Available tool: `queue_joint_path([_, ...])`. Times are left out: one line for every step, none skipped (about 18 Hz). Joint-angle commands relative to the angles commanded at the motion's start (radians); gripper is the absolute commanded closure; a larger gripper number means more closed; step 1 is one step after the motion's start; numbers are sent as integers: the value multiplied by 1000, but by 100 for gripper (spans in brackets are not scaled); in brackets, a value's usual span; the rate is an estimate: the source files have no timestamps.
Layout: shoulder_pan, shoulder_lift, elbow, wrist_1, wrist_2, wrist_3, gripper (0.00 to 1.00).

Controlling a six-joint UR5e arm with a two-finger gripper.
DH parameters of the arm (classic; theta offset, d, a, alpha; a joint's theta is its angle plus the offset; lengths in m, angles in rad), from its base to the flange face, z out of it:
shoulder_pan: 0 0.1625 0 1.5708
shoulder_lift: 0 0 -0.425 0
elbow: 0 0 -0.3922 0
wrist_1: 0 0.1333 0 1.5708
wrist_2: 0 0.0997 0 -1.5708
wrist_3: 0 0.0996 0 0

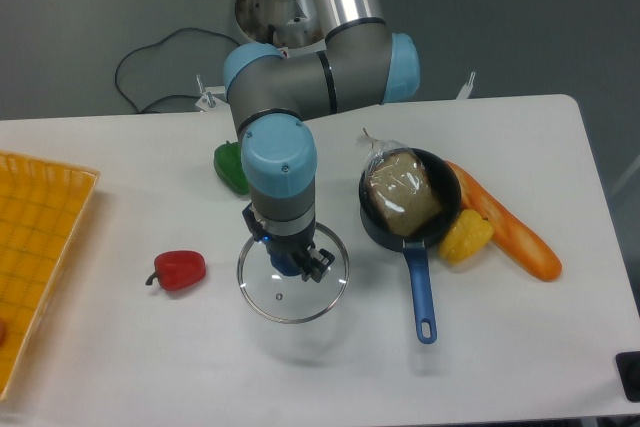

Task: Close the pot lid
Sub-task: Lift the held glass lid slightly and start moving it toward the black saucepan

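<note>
At table centre, we find gripper (291, 261) down over blue knob of lid (292, 280); lid hangs from fingers. Lid is held above table surface, left of pot (410, 212), apart from it. Pot holds wrapped bread (403, 194) standing above rim. We judge risks: lid sitting tilted on bread, or knob slipping during carry.

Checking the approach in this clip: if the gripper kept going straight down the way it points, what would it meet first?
The gripper points straight down over the lid, so it would bring the held lid down onto the table top. It already holds the lid's blue knob.
</note>
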Motion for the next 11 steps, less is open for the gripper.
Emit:
queue_joint_path([0, 3, -12, 3, -2, 0, 42])
queue_joint_path([0, 5, -23, 11, -3, 2, 42])
queue_joint_path([6, 6, -25, 11, -5, 2, 42])
queue_joint_path([9, 8, -25, 11, -8, 2, 42])
queue_joint_path([9, 6, -22, 9, -11, 2, 42])
queue_joint_path([9, 5, -20, 8, -12, 2, 42])
queue_joint_path([12, 3, -20, 3, -14, 2, 42])
queue_joint_path([23, 2, -20, 2, -14, 2, 42])
queue_joint_path([26, 0, -20, 0, -18, 2, 42])
queue_joint_path([28, 0, -22, -3, -24, 2, 42])
queue_joint_path([29, 0, -22, -17, -23, 2, 42])
